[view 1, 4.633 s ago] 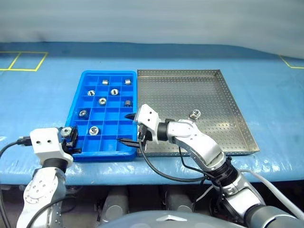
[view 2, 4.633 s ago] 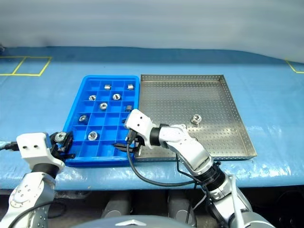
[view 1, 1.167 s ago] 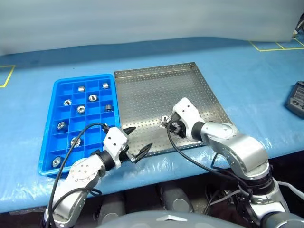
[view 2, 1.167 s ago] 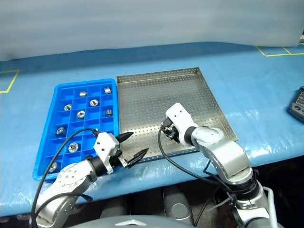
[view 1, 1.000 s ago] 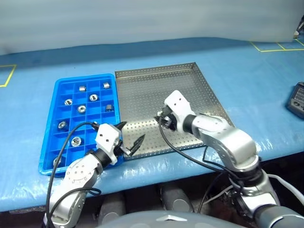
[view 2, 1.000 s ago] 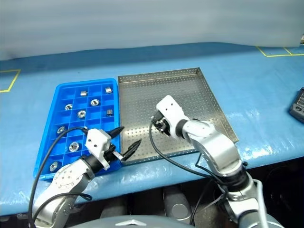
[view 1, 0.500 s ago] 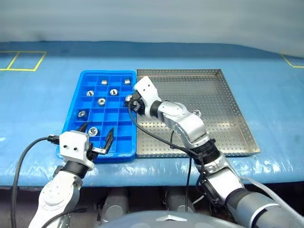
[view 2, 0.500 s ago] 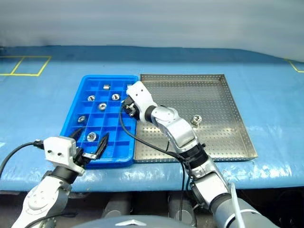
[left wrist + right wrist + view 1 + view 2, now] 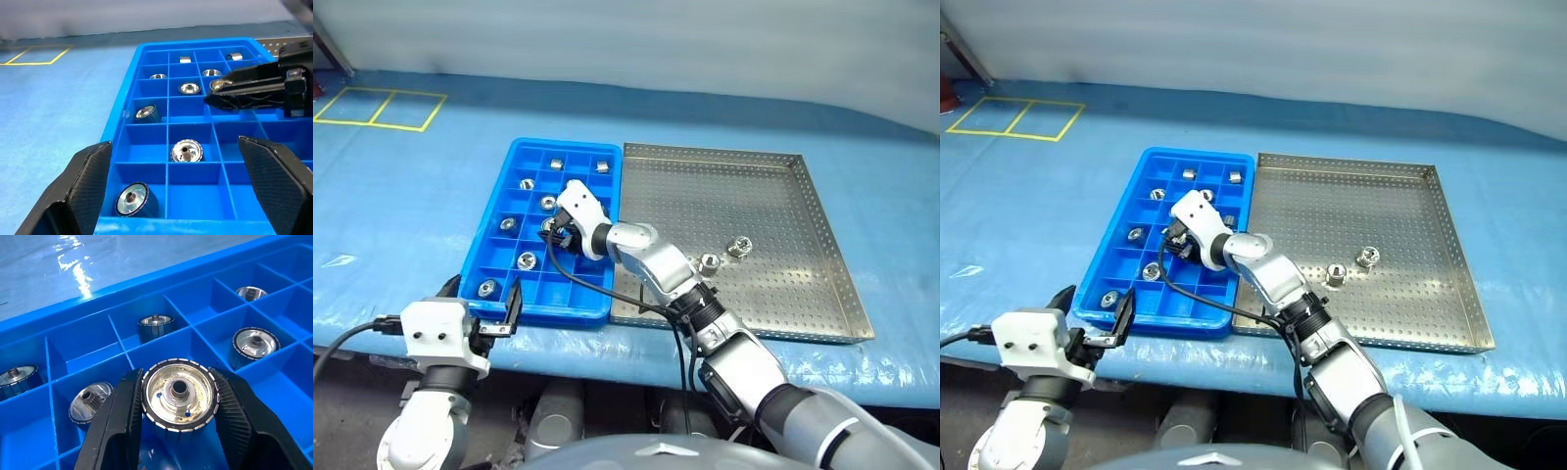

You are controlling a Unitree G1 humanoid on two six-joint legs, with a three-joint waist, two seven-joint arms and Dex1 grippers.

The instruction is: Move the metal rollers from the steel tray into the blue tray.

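Observation:
The blue tray [image 9: 538, 311] lies left of the steel tray [image 9: 724, 196] and holds several metal rollers, such as one [image 9: 527, 260] in a near compartment. Two rollers [image 9: 740, 246] [image 9: 709, 261] lie on the steel tray's perforated base. My right gripper [image 9: 553, 233] reaches over the blue tray's middle compartments, shut on a roller [image 9: 179, 394] held just above them. My left gripper [image 9: 481, 299] hangs open and empty at the blue tray's near left corner, level with the rim; its wrist view looks across the compartments at the right gripper's fingers [image 9: 244, 85].
Both trays sit on a blue table cover with the front edge close below them. Yellow tape squares [image 9: 377, 106] mark the far left. A black cable [image 9: 570, 279] loops from my right wrist over the blue tray's near right part.
The view has swung. My right gripper carried its roller leftward from the steel tray to over the blue tray. My left gripper drew back and left to the tray's near corner, still open.

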